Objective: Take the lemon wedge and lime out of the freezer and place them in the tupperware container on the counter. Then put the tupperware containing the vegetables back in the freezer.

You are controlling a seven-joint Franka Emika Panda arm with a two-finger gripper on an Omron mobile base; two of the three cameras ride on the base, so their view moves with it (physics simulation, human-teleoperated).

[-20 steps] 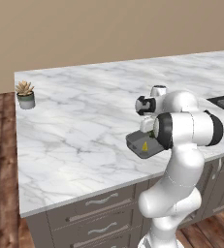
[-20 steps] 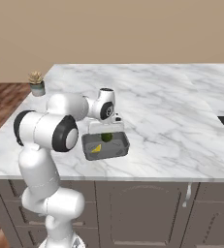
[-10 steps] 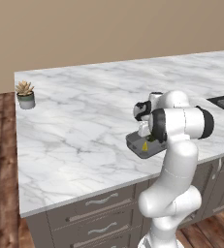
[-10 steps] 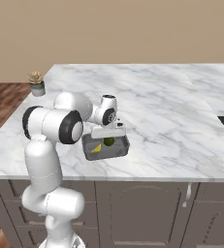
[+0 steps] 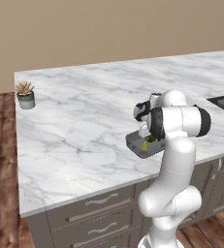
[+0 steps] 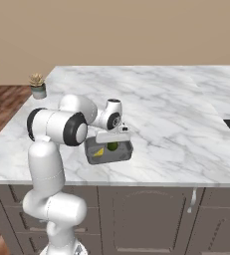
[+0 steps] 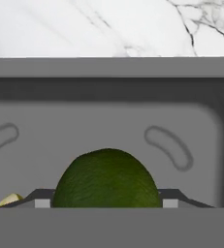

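Gripper [image 6: 113,141] poised low over tupperware container [image 6: 108,152], jaws parted. Lime [image 7: 107,178] between the tips, lemon wedge [image 6: 99,152] just beside. Grasp uncertain.

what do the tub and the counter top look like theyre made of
The tupperware container looks like dark grey, opaque plastic with a smooth matte finish: moulded sloping walls, rounded corners, and the lemon wedge showing through its open top. The counter looks like polished marble or a stone imitation: white with grey veining, though the render leaves that open.
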